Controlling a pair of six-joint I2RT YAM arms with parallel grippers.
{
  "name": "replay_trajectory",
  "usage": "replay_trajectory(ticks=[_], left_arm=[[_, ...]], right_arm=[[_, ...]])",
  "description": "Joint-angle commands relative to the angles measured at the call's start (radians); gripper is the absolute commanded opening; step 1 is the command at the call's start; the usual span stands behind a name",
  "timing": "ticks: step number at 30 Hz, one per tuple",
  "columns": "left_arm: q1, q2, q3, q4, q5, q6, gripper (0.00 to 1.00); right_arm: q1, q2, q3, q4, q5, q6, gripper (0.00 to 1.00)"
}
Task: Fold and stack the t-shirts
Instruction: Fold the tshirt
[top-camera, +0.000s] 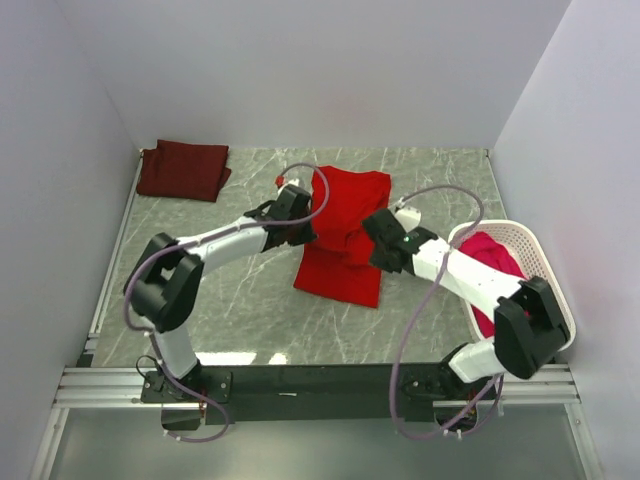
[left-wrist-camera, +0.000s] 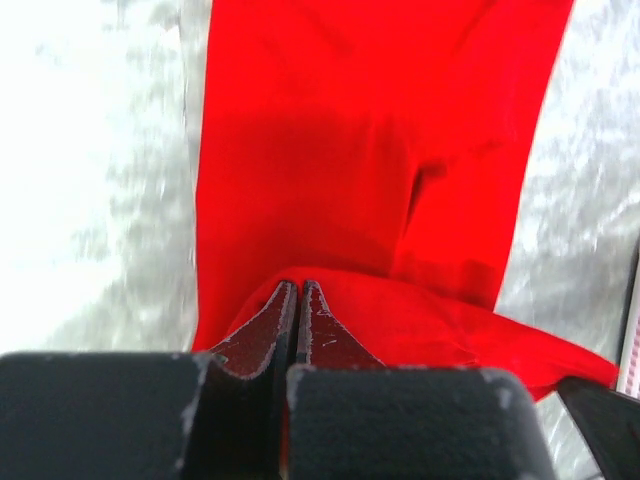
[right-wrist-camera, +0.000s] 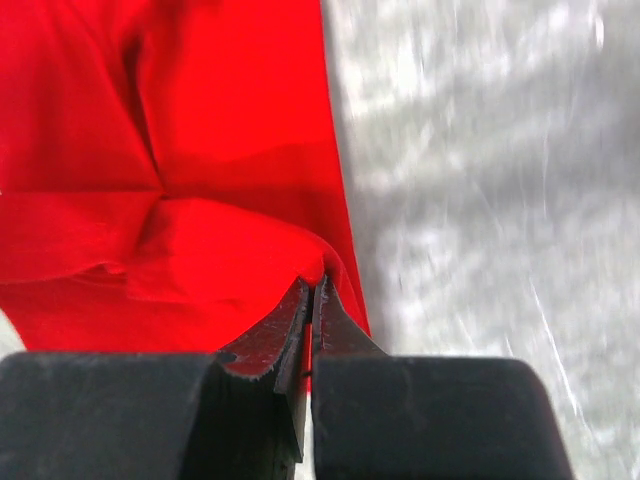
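A bright red t-shirt (top-camera: 342, 240) lies in the middle of the marble table, partly folded over itself. My left gripper (top-camera: 303, 233) is shut on its left edge, and the cloth (left-wrist-camera: 380, 200) is pinched between the closed fingers (left-wrist-camera: 297, 288). On the opposite side my right gripper (top-camera: 377, 240) is shut on the shirt's right edge, where the fabric (right-wrist-camera: 200, 200) bunches at the tips (right-wrist-camera: 313, 285). A dark maroon t-shirt (top-camera: 184, 168) lies folded at the far left corner. A pinkish-red t-shirt (top-camera: 497, 262) sits in the basket.
The white perforated basket (top-camera: 540, 258) stands at the right edge of the table, beside my right arm. White walls close in the table on the left, back and right. A metal rail runs along the near edge (top-camera: 300, 385).
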Motion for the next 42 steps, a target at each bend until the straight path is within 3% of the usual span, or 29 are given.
replay_trajectory(ticks=[1, 11, 12, 14, 15, 17, 18, 20, 25, 28, 29, 35, 42], left_arm=[[0.032, 0.067, 0.131, 0.022, 0.029, 0.049, 0.01], [0.114, 0.236, 0.301, 0.019, 0.113, 0.052, 0.01], [0.121, 0.259, 0.308, 0.025, 0.130, 0.061, 0.10], [0.124, 0.278, 0.327, 0.036, 0.152, 0.072, 0.30], [0.127, 0.275, 0.331, 0.039, 0.149, 0.069, 0.44], [0.137, 0.244, 0.309, 0.091, 0.164, 0.065, 0.52], [0.146, 0.232, 0.298, 0.102, 0.154, 0.065, 0.64], [0.163, 0.194, 0.301, 0.090, 0.128, 0.066, 0.66], [0.170, 0.095, 0.254, -0.017, 0.006, 0.037, 0.60], [0.164, 0.014, 0.124, 0.010, 0.028, -0.001, 0.45], [0.148, -0.024, 0.087, 0.033, 0.072, -0.003, 0.34], [0.042, -0.022, -0.004, 0.045, 0.135, 0.019, 0.12], [-0.040, 0.009, -0.071, 0.067, 0.143, -0.018, 0.03]], right_arm=[[-0.070, 0.055, 0.086, 0.079, -0.010, -0.103, 0.00], [-0.166, 0.256, 0.233, 0.104, -0.081, -0.165, 0.00], [-0.171, 0.273, 0.239, 0.105, -0.088, -0.168, 0.02], [-0.180, 0.308, 0.253, 0.108, -0.094, -0.171, 0.15], [-0.183, 0.319, 0.261, 0.105, -0.094, -0.173, 0.34], [-0.192, 0.330, 0.276, 0.099, -0.085, -0.179, 0.46], [-0.194, 0.321, 0.282, 0.097, -0.075, -0.182, 0.52], [-0.206, 0.310, 0.291, 0.099, -0.076, -0.190, 0.55], [-0.202, 0.236, 0.293, 0.058, -0.032, -0.196, 0.55], [-0.171, 0.177, 0.227, 0.068, -0.007, -0.177, 0.55], [-0.160, 0.166, 0.215, 0.077, -0.018, -0.176, 0.53], [-0.067, 0.178, 0.159, 0.106, -0.033, -0.159, 0.50], [-0.077, 0.330, 0.236, 0.124, -0.047, -0.186, 0.49]])
